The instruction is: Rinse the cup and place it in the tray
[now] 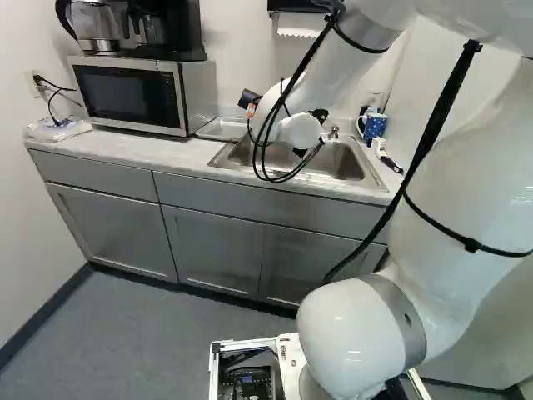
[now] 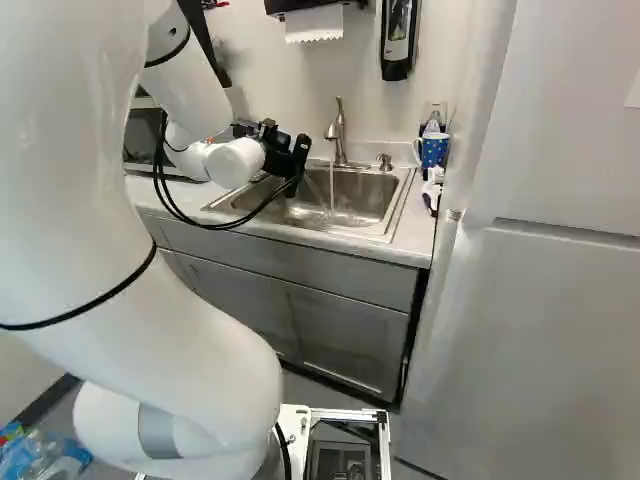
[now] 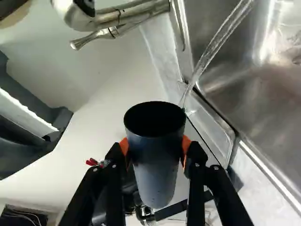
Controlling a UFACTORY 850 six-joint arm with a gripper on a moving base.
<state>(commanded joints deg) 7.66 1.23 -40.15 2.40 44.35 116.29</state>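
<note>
Grey cupboards (image 1: 208, 198) stand under one long counter (image 1: 133, 150) with one sink (image 2: 370, 190) in it. The arm hides part of the sink in the left base view. One microwave (image 1: 129, 93) is on the counter, and one coffee maker (image 1: 171, 29) on top of it is cut off. The gripper (image 2: 276, 158) squeezes one dark cup (image 3: 155, 165) between its two fingers, up by the sink. Its inside is too dark to see. One tap (image 2: 338, 128) runs one stream of water (image 3: 216, 44); whether it touches the cup's rim, I can't tell.
</note>
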